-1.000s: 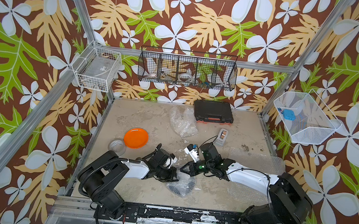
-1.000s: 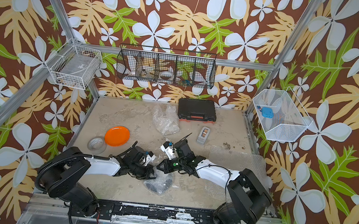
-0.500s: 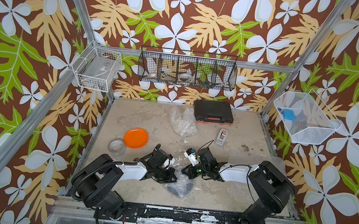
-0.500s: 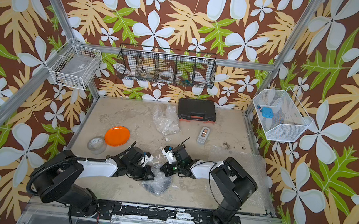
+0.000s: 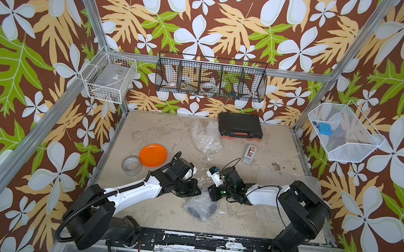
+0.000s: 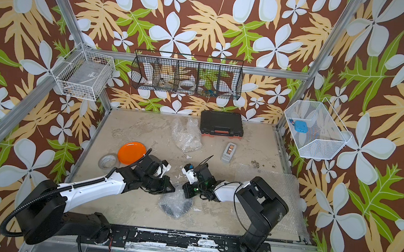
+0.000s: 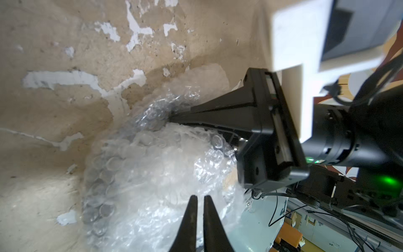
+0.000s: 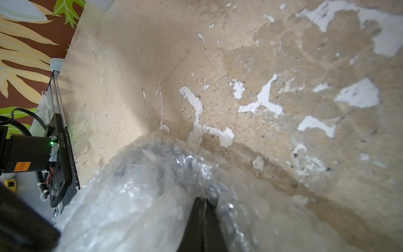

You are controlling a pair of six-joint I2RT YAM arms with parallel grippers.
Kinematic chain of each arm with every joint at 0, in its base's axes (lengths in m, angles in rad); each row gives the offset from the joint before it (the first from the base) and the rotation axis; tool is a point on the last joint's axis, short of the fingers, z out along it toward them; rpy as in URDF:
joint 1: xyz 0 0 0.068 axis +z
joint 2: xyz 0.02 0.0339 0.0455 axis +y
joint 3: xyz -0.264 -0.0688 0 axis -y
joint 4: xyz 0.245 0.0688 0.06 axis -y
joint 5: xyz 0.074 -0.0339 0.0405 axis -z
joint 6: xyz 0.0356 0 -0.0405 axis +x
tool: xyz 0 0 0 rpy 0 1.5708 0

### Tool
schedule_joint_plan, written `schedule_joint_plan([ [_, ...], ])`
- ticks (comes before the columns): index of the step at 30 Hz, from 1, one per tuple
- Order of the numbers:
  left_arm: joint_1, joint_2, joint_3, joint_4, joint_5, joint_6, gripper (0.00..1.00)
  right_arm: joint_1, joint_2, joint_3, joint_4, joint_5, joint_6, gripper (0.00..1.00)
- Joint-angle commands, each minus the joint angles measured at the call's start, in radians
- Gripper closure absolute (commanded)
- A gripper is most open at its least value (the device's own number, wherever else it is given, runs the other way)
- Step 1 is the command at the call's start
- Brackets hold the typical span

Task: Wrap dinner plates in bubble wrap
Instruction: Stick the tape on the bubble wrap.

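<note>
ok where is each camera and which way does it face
both top views: high above the bases, looking down on the table; left arm and right arm show whole
left wrist: on that arm, facing the bubble wrap; left gripper and right gripper show
right wrist: low over the wrap; its own fingers show
shared: both wrist views see the wrap

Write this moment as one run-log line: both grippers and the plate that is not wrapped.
right gripper: shut on bubble wrap | left gripper: barely open, over bubble wrap | orange plate: unwrapped
</note>
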Motion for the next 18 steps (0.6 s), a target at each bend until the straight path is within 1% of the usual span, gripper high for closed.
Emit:
schedule_joint_plan([
  [1,-0.01,0.034,0.004,0.064,0.043,-0.03,0.89,0.002,-0.007,-0.004,-0.013,0.025,-0.008,1.0],
  [4,-0.041,0.094,-0.025,0.17,0.101,-0.058,0.89,0.002,-0.011,-0.008,-0.014,0.025,-0.008,1.0],
  [8,-0.082,0.166,-0.102,0.242,0.124,-0.074,0.91,0.003,-0.018,-0.007,-0.024,0.032,-0.009,1.0],
  [10,-0.082,0.192,-0.141,0.204,0.074,-0.067,0.92,0.002,-0.024,0.0,-0.042,0.044,-0.014,1.0],
  [12,-0.082,0.217,-0.172,0.166,0.011,-0.049,0.93,0.003,-0.036,0.016,-0.084,0.083,-0.017,0.99],
  [13,-0.081,0.228,-0.186,0.169,0.002,-0.046,0.94,0.002,-0.043,0.027,-0.112,0.107,-0.017,0.95],
  [16,-0.082,0.273,-0.209,0.174,-0.017,-0.033,0.94,0.002,-0.081,0.059,-0.208,0.186,-0.011,0.73],
  [18,-0.082,0.293,-0.217,0.187,-0.018,-0.03,0.95,0.001,-0.114,0.083,-0.264,0.211,-0.001,0.64],
])
